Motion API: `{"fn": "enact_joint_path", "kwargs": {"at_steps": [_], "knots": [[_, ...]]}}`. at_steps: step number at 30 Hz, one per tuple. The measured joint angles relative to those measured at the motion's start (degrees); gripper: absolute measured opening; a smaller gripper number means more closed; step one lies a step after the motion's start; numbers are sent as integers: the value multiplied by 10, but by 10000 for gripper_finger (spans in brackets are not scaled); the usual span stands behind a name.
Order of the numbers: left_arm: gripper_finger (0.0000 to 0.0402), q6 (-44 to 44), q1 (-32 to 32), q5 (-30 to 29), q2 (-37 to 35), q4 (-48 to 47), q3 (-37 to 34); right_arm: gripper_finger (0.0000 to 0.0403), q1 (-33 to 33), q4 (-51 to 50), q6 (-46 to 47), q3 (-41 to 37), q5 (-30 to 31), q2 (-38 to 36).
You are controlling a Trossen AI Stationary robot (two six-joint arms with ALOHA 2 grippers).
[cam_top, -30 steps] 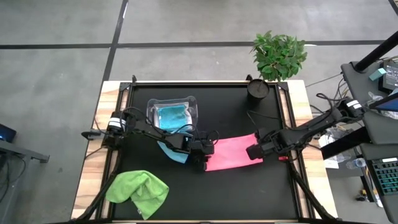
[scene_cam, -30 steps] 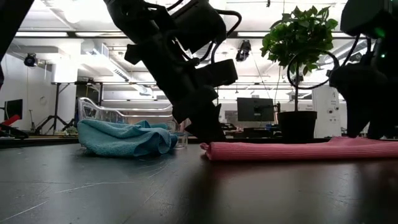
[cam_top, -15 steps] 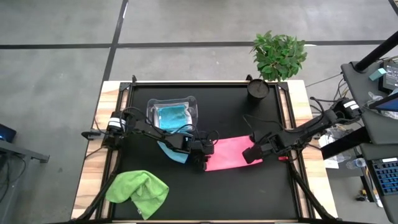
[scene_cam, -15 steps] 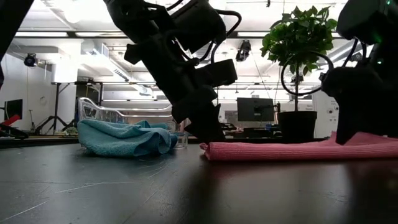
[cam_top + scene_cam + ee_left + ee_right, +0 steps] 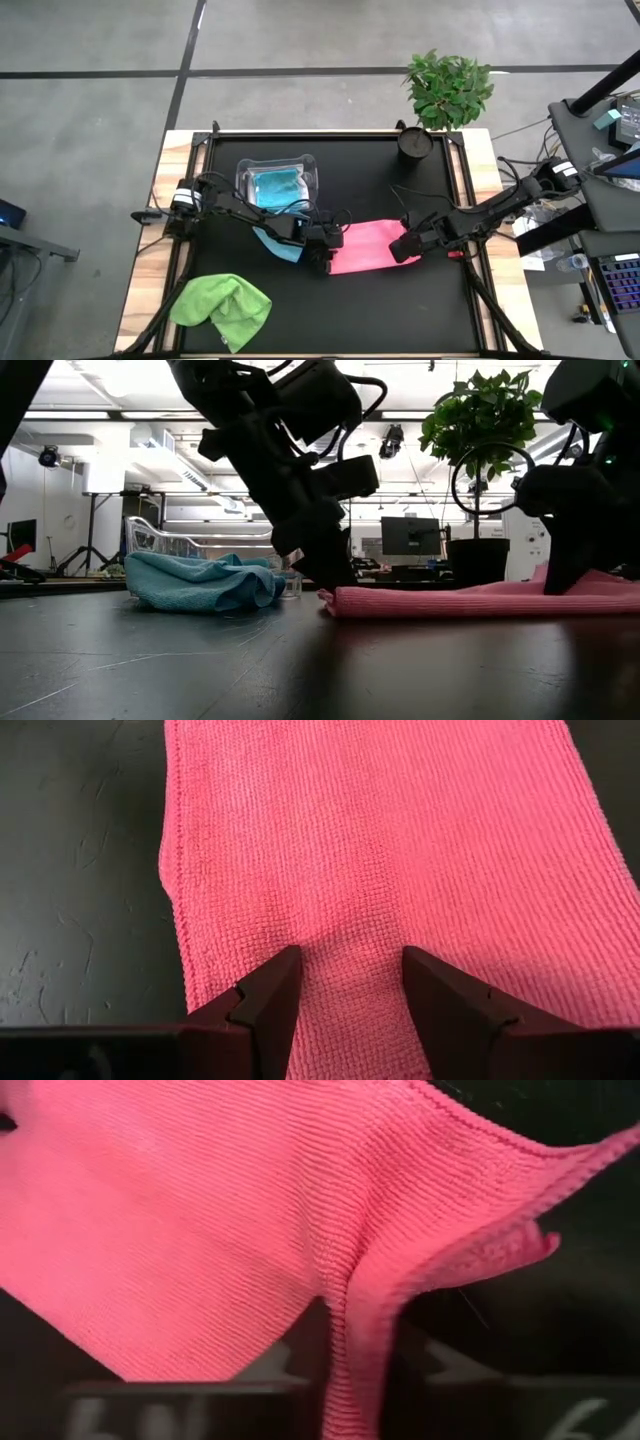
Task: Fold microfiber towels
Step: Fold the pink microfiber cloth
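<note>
Pink towel [image 5: 368,246] lies flat as a long folded strip on the black counter [image 5: 400,300], just beside the clear tub [image 5: 278,183], toward the potted plant [image 5: 448,90] side. Left gripper [image 5: 322,262] presses on the strip's tub-side end; its jaws stand apart with pink cloth between them, fingers [image 5: 262,1005] resting on the weave. Right gripper [image 5: 404,249] sits at the far end from the tub; its jaws are clamped on the towel's edge, which rises in a pinched ridge [image 5: 352,1330]. A light blue towel [image 5: 277,243] lies crumpled between tub and left gripper; another [image 5: 276,185] sits inside the tub. Lime green towel [image 5: 222,308] lies bunched well apart from the tub, near the counter's edge.
</note>
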Motion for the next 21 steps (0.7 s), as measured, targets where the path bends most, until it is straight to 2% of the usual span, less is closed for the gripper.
{"fn": "enact_joint_path", "kwargs": {"at_steps": [3,7,15,21], "knots": [[164,1,0,1,-7,-6,-1,16,0,-3,-16,6,0,-1],[164,2,-2,1,-24,-31,-1,14,0,-26,-22,24,-2,-14],[164,2,-7,1,-65,-94,-3,13,0,-208,9,120,10,-21],[164,0,-16,9,-67,-71,-28,13,-6,-207,8,180,15,24]]}}
